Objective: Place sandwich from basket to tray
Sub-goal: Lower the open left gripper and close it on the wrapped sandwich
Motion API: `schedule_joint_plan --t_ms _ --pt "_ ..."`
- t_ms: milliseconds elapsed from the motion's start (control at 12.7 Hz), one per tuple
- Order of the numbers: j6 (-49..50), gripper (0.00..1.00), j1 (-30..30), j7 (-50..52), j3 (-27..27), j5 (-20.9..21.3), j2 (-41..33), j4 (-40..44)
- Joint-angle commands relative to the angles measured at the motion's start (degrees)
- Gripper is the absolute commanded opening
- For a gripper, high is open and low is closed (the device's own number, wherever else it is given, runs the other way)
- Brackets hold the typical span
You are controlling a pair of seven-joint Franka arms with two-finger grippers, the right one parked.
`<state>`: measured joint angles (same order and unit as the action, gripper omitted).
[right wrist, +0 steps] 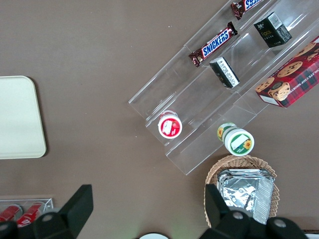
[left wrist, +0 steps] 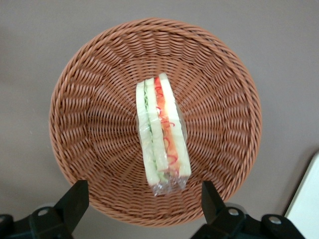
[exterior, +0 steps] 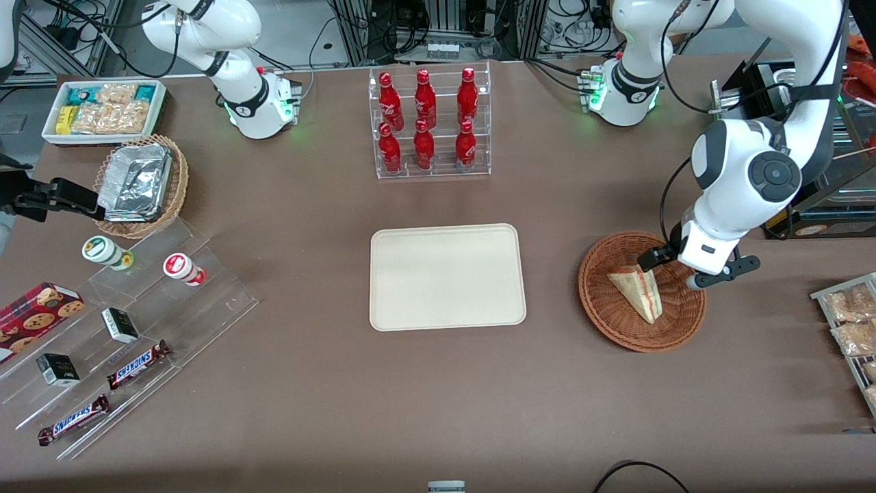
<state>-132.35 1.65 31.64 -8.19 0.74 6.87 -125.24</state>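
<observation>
We judge this the approach, before any grasp: our gripper (exterior: 674,269) hangs released, fingers spread wide, over the basket (exterior: 602,301) near the working arm's end of the table. The sandwich (exterior: 638,293) lies in the basket's middle, wrapped in clear film, its filling edge up. Next we should descend, straddle the wedge across its bread faces, pinch gently, then carry it to the tray (exterior: 447,276) at the table's centre.

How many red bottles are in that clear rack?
6: three on the upper step, three on the lower. None seem hidden. The tool is open over the basket.
</observation>
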Motion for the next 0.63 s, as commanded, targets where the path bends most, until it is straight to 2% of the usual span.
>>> schedule_joint_plan --t_ms 0,236,550 --pt "-3.69 1.00 -0.06 10.60 -0.34 0.93 2.00 -0.36" --pt "-5.90 1.00 -0.50 19.24 -1.48 0.93 3.14 -0.36" --pt "-6.51 1.00 -0.77 19.87 -1.48 0.93 4.72 -0.36"
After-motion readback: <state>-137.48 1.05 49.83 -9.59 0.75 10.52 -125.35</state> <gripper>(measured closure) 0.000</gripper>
